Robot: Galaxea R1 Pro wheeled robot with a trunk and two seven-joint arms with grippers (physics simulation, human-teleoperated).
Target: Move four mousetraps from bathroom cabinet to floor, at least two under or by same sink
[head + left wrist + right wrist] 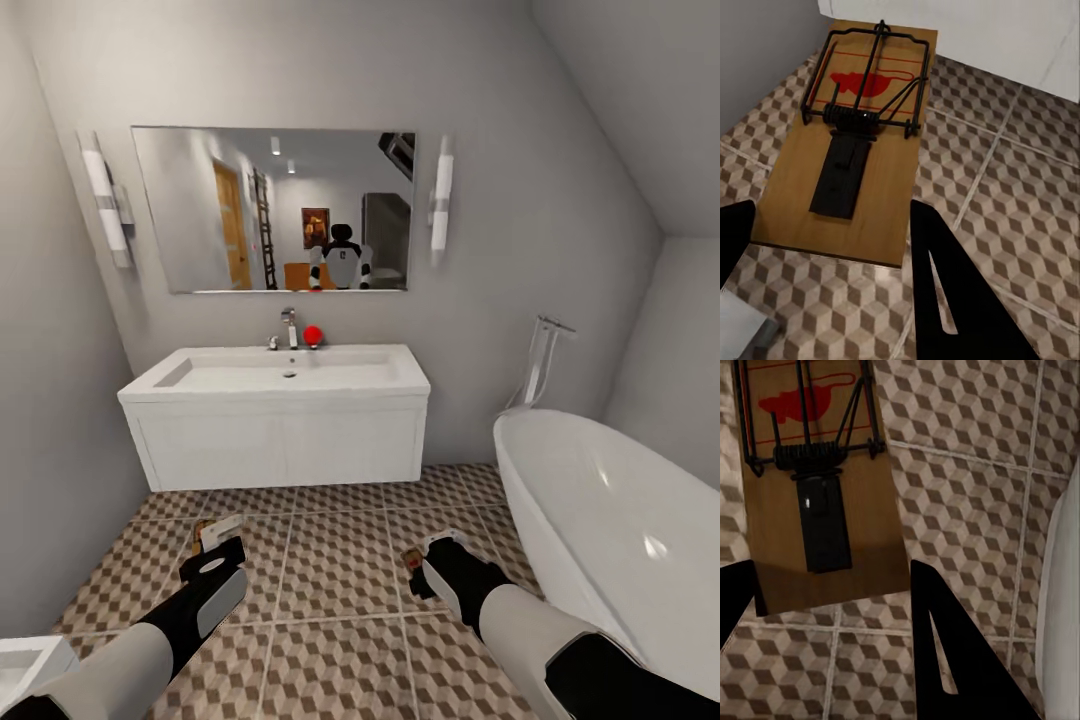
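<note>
Each arm carries a trap above the floor (340, 570), facing the sink (280, 375). The left gripper (218, 548) grasps one trap (851, 142); the right gripper (432, 565) grasps another (817, 480). Both traps' long axes run straight out from the fingers. The left arm appears nearer the sink.

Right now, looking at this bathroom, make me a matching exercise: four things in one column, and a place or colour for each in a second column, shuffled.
Things:
1. mirror
2. bathtub
3. red ball
4. left gripper's mousetrap

Descriptions:
A. on the sink rim beside the tap
B. white, at the right of the head view
C. wooden base with a red mouse print, held above the tiled floor
D. on the wall between two tube lamps

Pairs: 1-D, 2-B, 3-A, 4-C
</note>
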